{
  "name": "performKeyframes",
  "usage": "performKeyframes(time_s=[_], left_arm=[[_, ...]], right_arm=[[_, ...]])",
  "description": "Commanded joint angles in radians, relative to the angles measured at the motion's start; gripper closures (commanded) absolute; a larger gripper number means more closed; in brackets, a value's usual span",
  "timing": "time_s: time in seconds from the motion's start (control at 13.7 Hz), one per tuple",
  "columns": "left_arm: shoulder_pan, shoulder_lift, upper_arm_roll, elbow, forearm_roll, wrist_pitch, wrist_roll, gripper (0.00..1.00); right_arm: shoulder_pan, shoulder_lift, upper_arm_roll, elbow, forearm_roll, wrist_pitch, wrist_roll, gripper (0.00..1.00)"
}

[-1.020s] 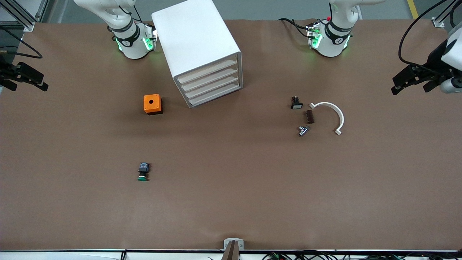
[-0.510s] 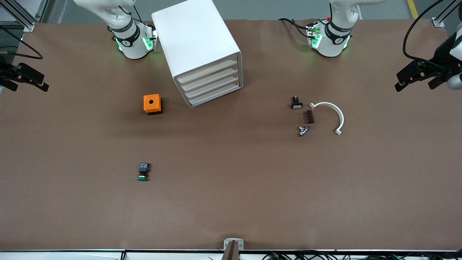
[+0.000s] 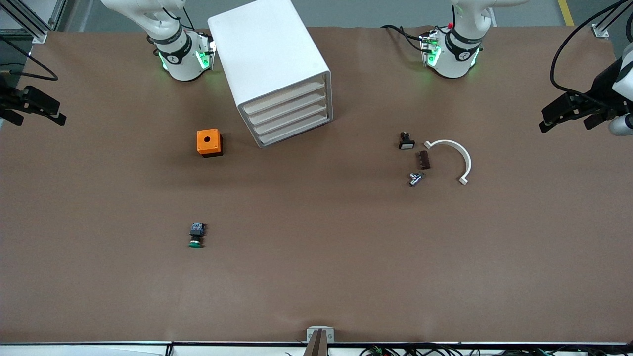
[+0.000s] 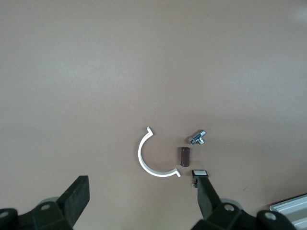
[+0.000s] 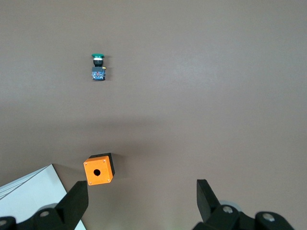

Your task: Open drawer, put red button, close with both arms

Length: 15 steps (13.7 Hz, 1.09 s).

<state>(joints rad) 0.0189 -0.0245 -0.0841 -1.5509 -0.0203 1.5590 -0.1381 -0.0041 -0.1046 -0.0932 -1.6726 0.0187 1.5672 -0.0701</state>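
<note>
Left gripper (image 3: 561, 115) hangs at the frame's right edge, jaws spread wide, nothing held. Right gripper (image 3: 42, 110) sits at the left edge, jaws apart and empty too. The white drawer cabinet (image 3: 274, 69), top centre, has every drawer shut. No red button is visible; only a green-capped switch (image 3: 196, 235) lies lower left on the worktop (image 3: 316, 257).

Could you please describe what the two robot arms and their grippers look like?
Both arms are white with black joint bands; their rounded bases glow with green lights, and black cables trail beside the left arm's base. The left gripper and right gripper are matte black, each with two flat tapering fingers fixed by round metal fasteners. A looping black cable runs to each gripper.
</note>
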Motion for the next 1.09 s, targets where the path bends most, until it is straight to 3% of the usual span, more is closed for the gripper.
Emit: performKeyframes(time_s=[0.0,1.02], left_arm=[[0.003,0.014,-0.002,0.028,0.011,-0.023,-0.006,0.01],[0.003,0.014,0.001,0.029,0.019,-0.08,0.0,0.01]], right_arm=[[-0.001,-0.027,-0.002,-0.03,-0.008,0.011,-0.014,0.0],[-0.001,-0.029,-0.002,-0.038,-0.005,0.002,-0.011,0.0]])
